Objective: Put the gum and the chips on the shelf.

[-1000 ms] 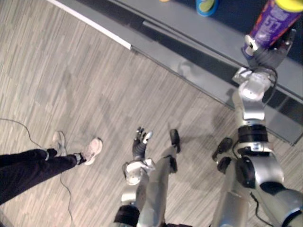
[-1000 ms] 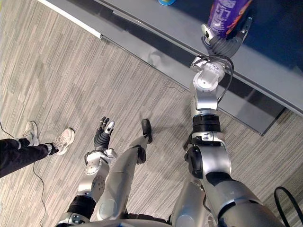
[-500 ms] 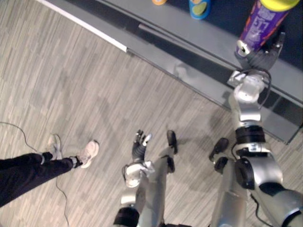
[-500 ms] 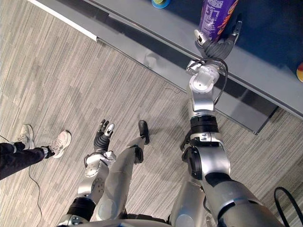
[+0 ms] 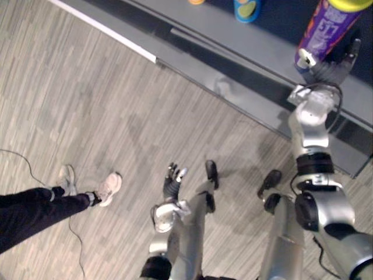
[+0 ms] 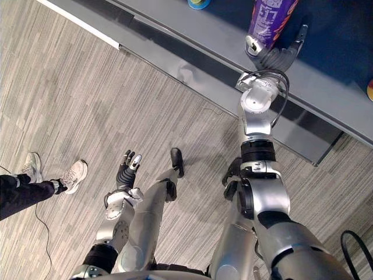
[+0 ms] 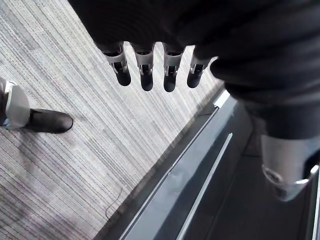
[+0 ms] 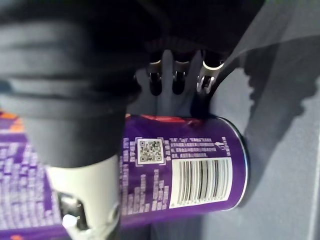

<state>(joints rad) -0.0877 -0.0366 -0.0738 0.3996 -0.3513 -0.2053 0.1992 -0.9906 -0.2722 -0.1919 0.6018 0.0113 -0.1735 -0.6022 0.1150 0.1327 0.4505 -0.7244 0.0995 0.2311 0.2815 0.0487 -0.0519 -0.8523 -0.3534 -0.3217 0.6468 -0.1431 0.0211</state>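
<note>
I note the chips (image 6: 271, 20) upright on the shelf (image 6: 326, 81), between the thumb and straight, spread fingers of the right robot hand (image 6: 278, 56). Left robot hand (image 6: 126, 169) hangs over the floor (image 6: 87, 87), fingers straight, empty.

A grey shelf (image 5: 268, 41) bears an upright purple chips can (image 5: 327, 26) and a blue tub (image 5: 249, 8)

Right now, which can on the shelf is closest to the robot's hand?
The tall purple can with the yellow lid: the right hand is right at its base. The shorter blue can stands farther along the shelf.
</note>
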